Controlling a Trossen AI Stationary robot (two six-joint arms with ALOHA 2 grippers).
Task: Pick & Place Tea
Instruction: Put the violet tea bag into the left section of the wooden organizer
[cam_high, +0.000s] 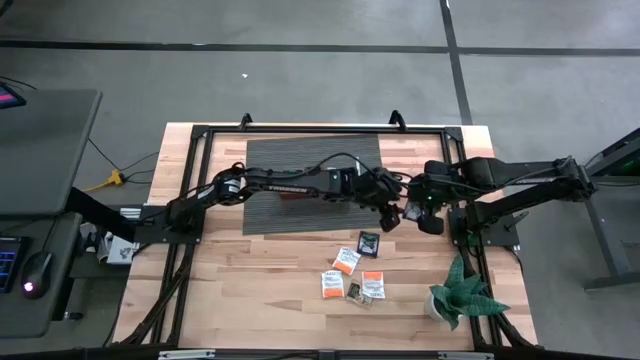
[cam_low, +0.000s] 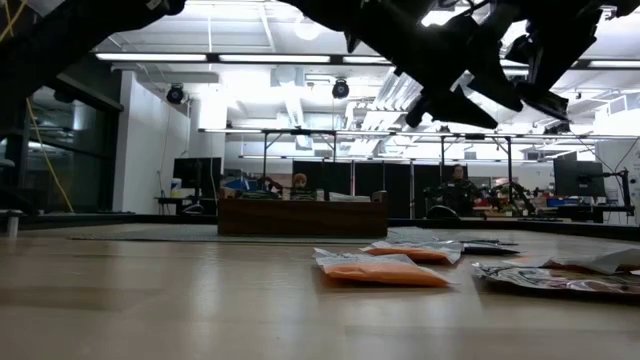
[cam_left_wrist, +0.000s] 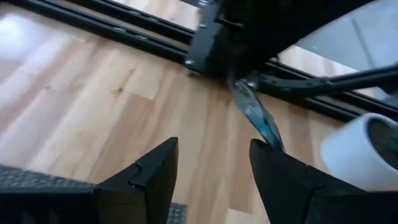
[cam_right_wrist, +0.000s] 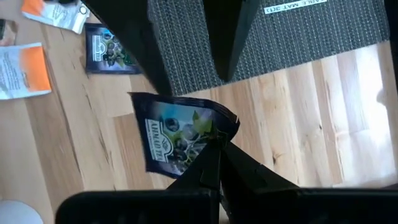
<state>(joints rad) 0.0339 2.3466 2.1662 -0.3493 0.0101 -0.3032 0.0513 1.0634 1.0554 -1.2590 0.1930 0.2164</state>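
Observation:
My right gripper (cam_right_wrist: 214, 148) is shut on a dark tea sachet (cam_right_wrist: 177, 134) in the air near the right edge of the grey mat (cam_high: 300, 160). My left gripper (cam_left_wrist: 213, 144) reaches in from the table's left and stands open close to it. In its wrist view the sachet (cam_left_wrist: 255, 112) shows edge-on beside one fingertip (cam_left_wrist: 267, 149). Several more sachets lie flat on the wood nearer the front: a dark one (cam_high: 369, 241), orange-and-white ones (cam_high: 346, 261) (cam_high: 373, 285) (cam_high: 331, 284). My right gripper pinches one edge of the dark sachet (cam_right_wrist: 208, 134) between its two shut fingers, coming from the table's right and slanting down. The sachet is lifted clear of the table and sticks out beyond the fingertips. My left gripper: whether one fingertip touches the sachet's free end (cam_left_wrist: 272, 140) I cannot tell.
A potted plant (cam_high: 460, 295) stands at the front right, near the right arm's base. A brown wooden tray (cam_low: 300, 215) sits on the mat behind the sachets. Black frame rails (cam_high: 190, 190) run along the table's sides. Bare wood lies at the front left.

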